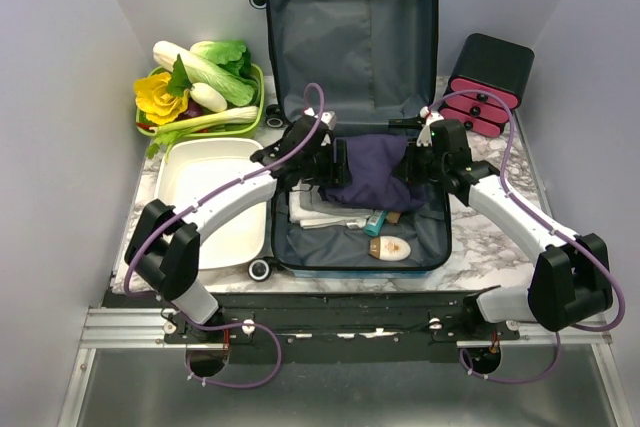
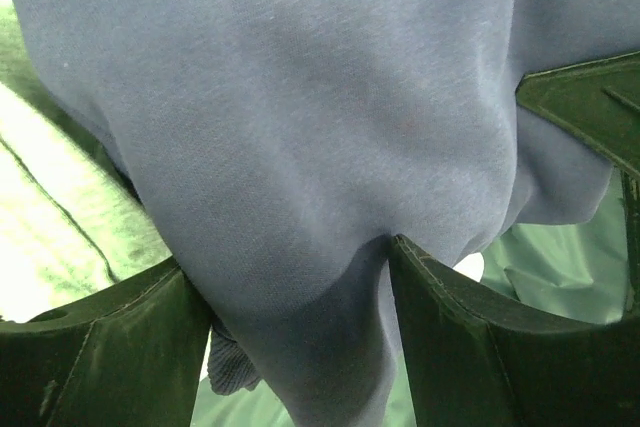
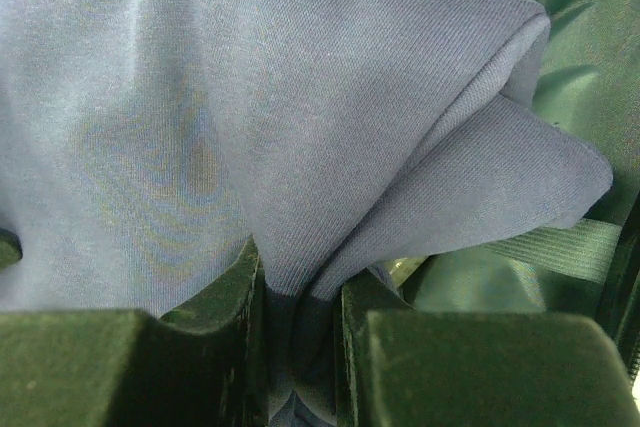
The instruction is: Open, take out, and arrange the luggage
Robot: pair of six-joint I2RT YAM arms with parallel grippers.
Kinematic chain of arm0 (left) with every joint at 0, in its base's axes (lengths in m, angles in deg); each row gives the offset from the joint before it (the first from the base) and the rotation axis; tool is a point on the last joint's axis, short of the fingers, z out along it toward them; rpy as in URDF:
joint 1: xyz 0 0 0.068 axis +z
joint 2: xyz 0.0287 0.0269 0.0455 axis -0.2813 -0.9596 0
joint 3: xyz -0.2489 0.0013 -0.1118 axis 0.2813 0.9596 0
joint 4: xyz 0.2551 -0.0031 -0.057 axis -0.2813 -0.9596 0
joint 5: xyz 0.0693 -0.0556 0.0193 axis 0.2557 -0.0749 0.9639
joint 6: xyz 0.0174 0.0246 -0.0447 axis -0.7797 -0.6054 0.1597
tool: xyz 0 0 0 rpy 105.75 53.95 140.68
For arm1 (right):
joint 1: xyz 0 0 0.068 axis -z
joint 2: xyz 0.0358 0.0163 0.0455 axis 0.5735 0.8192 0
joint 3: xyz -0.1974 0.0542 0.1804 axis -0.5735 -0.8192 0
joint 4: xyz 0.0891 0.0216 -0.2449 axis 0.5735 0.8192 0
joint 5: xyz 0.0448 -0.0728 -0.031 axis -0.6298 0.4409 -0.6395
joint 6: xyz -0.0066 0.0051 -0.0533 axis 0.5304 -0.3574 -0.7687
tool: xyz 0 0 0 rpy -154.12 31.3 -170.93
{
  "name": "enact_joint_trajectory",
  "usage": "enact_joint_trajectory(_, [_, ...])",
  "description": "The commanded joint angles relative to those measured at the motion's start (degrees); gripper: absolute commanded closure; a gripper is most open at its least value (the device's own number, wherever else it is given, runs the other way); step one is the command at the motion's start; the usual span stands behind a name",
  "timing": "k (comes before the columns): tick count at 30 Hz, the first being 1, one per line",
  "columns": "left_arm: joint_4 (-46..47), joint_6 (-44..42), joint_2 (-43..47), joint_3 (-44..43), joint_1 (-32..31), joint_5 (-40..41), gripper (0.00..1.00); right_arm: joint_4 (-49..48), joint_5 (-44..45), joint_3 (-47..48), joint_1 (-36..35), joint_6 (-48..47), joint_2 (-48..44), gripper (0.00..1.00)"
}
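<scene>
White links (image 1: 225, 199), black joint housings (image 1: 175, 252) and looping purple cables (image 1: 235, 384) lead to the black left gripper (image 1: 335, 162) and right gripper (image 1: 410, 165).

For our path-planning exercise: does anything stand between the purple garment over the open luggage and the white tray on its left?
The raised left wall of the luggage runs between the purple garment and the white tray, and the left arm slants over the tray's right side. Nothing else visible intervenes.

right pincer (image 3: 298, 299) pinching cloth (image 3: 250, 97) — folded, bluish
</scene>
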State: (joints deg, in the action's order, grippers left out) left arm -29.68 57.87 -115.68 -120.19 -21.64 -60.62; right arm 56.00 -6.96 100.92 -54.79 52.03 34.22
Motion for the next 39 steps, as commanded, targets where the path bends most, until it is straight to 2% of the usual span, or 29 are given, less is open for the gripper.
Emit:
enact_joint_trajectory(1, [-4.1,-2.3,-1.3,-5.5,-3.6,6.1,0.26,-3.2,-2.2,0.1,-0.2,-1.0,-0.9,0.99])
enact_joint_trajectory(6, [-3.7,-2.0,-3.8,-6.3,-3.6,4.6,0.26,-3.1,-2.4,0.3,-0.2,-1.2,-0.8,0.99])
enact_joint_trajectory(9, [-3.8,-1.9,-4.9,-6.5,-3.5,4.3,0.37,-3.1,-3.3,0.3,-0.2,-1.7,-0.3,0.99])
enact_joint_trajectory(10, [-3.9,-1.8,-5.1,-6.6,-3.5,4.7,0.45,-3.0,-3.5,0.3,-0.2,-2.0,-0.2,0.99])
enact_joint_trajectory(12, [-4.9,-1.8,-5.3,-7.3,-3.6,5.2,0.46,-3.0,-4.7,0.3,-0.2,-2.1,-0.2,0.99])
enact_joint_trajectory(16, [-5.5,-1.1,-4.3,-8.3,-3.8,4.8,0.35,-3.1,-5.3,0.3,-0.2,-2.0,0.0,0.99])
enact_joint_trajectory(21, [-8.8,-0.4,-3.9,-11.2,-4.2,5.1,0.34,-3.0,-4.9,0.3,-0.2,-2.0,0.1,0.99])
enact_joint_trajectory(28, [-12.6,-0.3,-3.9,-15.0,-6.6,9.0,0.28,-2.9,-4.9,0.5,-0.2,-2.1,0.4,0.99])
enact_joint_trajectory(33, [-17.2,-0.4,-4.8,-17.6,-7.6,13.1,0.23,-2.9,-4.9,0.6,-0.2,-2.1,0.7,0.99])
enact_joint_trajectory(39, [-19.9,-1.0,-4.4,-16.2,-8.3,15.2,0.14,-2.8,-5.0,0.8,-0.2,-2.2,1.0,0.99])
